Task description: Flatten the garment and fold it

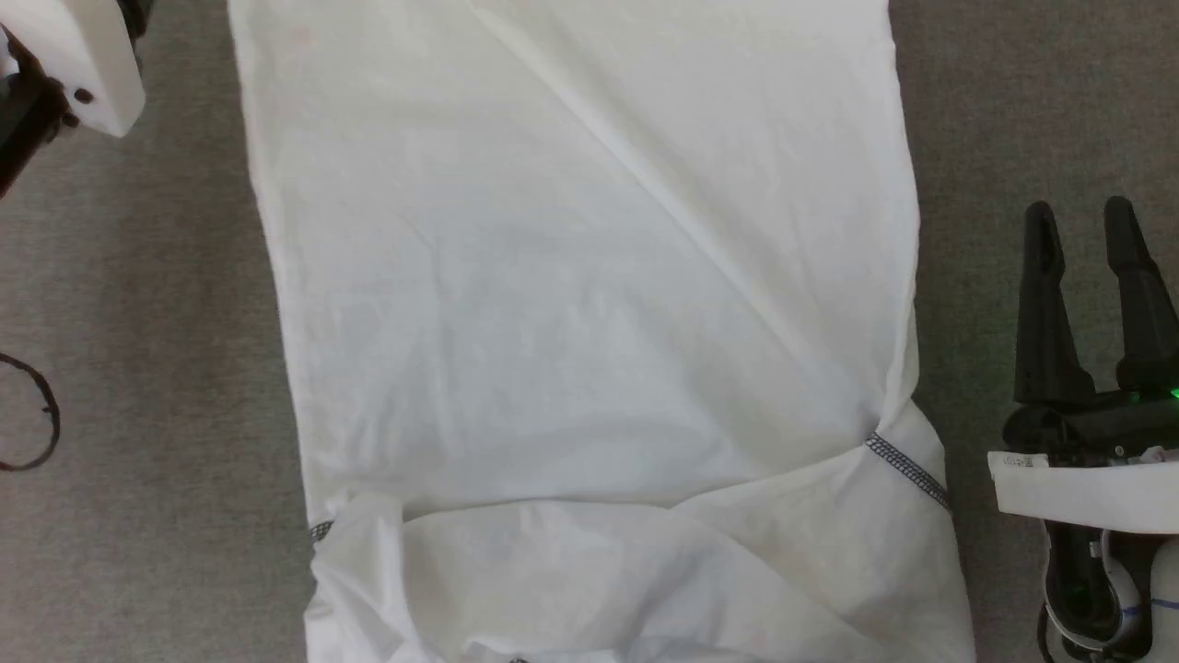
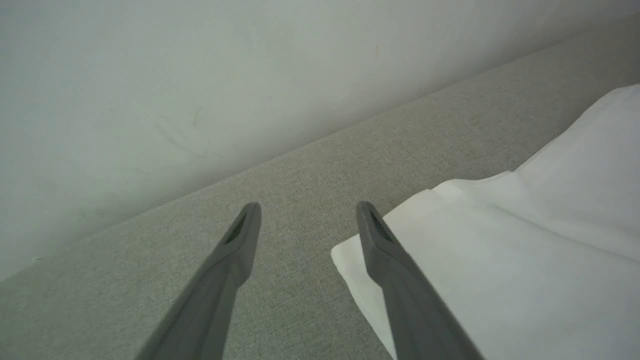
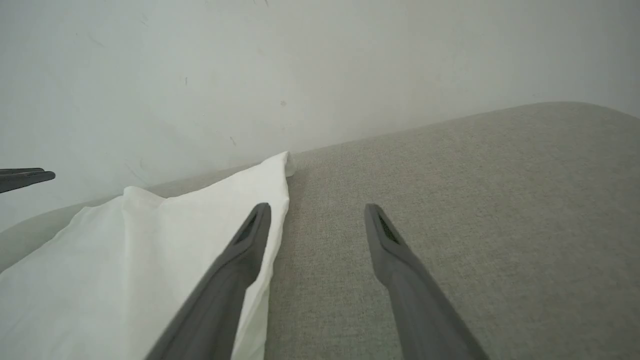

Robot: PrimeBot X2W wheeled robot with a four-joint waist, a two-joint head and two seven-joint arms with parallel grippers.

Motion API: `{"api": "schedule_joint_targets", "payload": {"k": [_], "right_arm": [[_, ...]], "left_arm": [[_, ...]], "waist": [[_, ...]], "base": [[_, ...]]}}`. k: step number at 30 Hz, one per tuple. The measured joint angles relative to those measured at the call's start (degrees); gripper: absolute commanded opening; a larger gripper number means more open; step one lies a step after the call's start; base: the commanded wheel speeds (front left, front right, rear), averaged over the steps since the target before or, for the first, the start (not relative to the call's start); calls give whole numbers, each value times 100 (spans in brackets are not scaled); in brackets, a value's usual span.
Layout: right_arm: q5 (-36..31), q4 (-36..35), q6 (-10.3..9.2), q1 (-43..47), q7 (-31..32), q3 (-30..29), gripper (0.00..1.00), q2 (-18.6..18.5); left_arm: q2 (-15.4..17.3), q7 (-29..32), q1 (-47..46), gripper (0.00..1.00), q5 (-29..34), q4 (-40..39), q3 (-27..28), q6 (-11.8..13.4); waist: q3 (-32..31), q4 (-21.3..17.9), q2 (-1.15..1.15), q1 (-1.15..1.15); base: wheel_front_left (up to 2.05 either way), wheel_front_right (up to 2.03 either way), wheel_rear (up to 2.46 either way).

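While the plain white thin-fabric shirt (image 1: 589,322) lay on grey woven surface (image 1: 138,552), my L gripper (image 2: 308,207) & R gripper (image 1: 1079,210) gaped empty beside its edges; R wrist label (image 1: 1013,460) unreadable.

garment (image 1: 589,322): white, spread down the frame's centre, diagonal crease, bunched at bottom
right gripper (image 1: 1079,210): right edge, fingers apart, clear of garment
left arm (image 1: 74,55): pale casing, upper left corner
bench (image 1: 138,552): grey fabric
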Motion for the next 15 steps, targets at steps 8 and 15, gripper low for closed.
{"api": "schedule_joint_targets", "payload": {"k": [8, 15], "right_arm": [[62, -1, 0, -5, -49, -4, 100, -2], [55, 47, 0, -41, -48, 7, 100, -1]], "left_arm": [[159, 887, -119, 100, -637, 510, -380, 0], [316, 1319, -302, 0, -1100, 356, -350, 0]], "waist": [[406, -277, 0, -1], [580, -382, 0, -1]], "base": [[0, 0, 0], [0, 0, 0]]}}
